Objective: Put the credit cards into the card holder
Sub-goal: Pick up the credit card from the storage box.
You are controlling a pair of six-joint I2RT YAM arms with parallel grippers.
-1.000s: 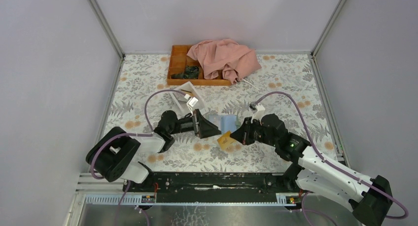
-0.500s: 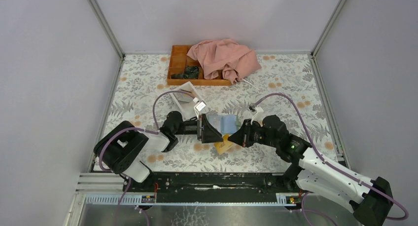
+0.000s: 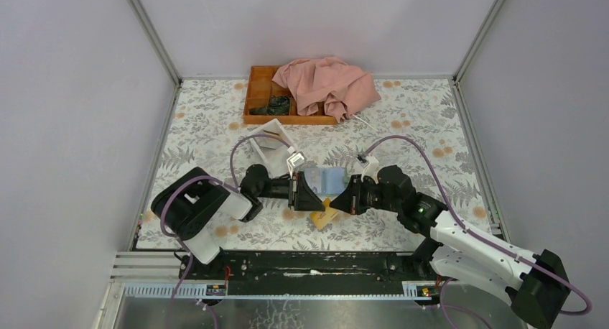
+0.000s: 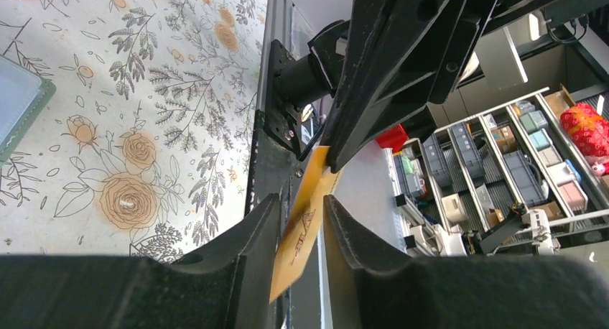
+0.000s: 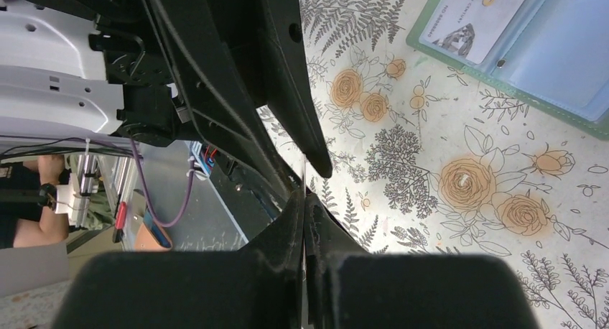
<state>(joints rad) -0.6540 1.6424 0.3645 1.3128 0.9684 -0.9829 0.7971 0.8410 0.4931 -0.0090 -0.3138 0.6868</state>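
The right gripper [image 5: 304,200] is clamped shut on one end of an orange card [image 4: 301,232], holding it out between the two arms. The left gripper [image 4: 301,203] has its jaws part-way open on either side of the card's other end, not squeezing it as far as I can see. The card holder [image 3: 324,178] lies open and flat on the flowered table [image 3: 416,121] just behind the two grippers, pale blue inside, with a pale card [image 5: 474,16] sitting in one pocket.
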